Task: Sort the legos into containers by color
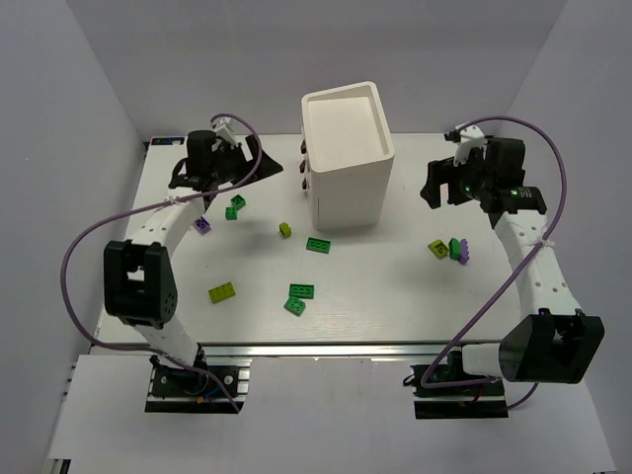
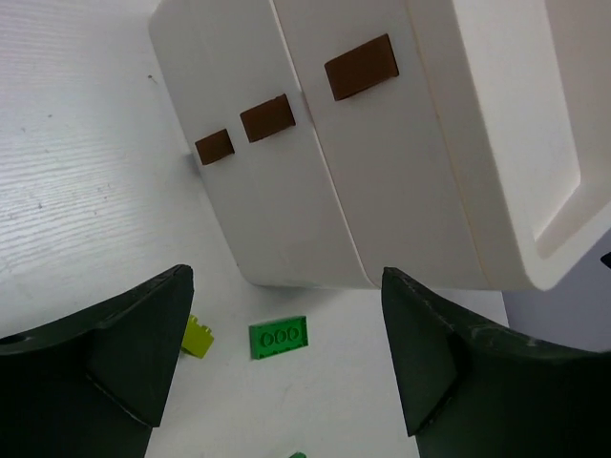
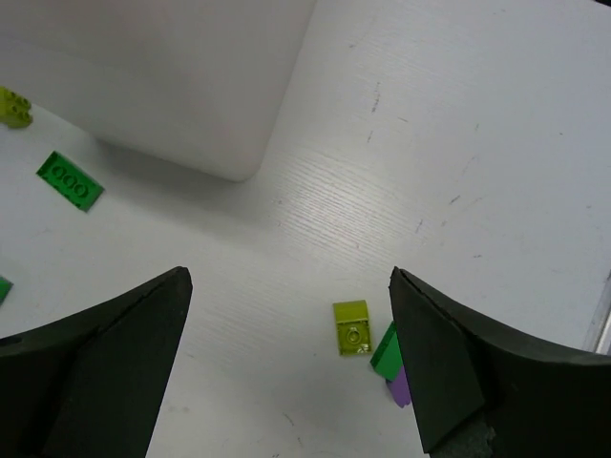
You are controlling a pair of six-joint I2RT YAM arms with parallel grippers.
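The white cabinet (image 1: pixel 346 158) stands at the back middle, its three drawers shut. Their brown knobs (image 1: pixel 304 166) face left; the left wrist view shows them too (image 2: pixel 267 117). My left gripper (image 1: pixel 255 166) is open and empty, held above the table left of the knobs. My right gripper (image 1: pixel 436 186) is open and empty, right of the cabinet. Legos lie loose: a green brick (image 1: pixel 318 245) (image 2: pixel 279 337), a lime one (image 1: pixel 284 230) (image 2: pixel 197 337), and a lime (image 1: pixel 437 248) (image 3: pixel 352 326), green (image 3: pixel 385 348) and purple (image 3: pixel 399 386) cluster under my right gripper.
More bricks lie on the table (image 1: pixel 395 296): a purple (image 1: pixel 201 225) and two greens (image 1: pixel 235 207) near the left arm, a lime one (image 1: pixel 222 291) and two green ones (image 1: pixel 299 297) at the front. White walls close in the back and sides.
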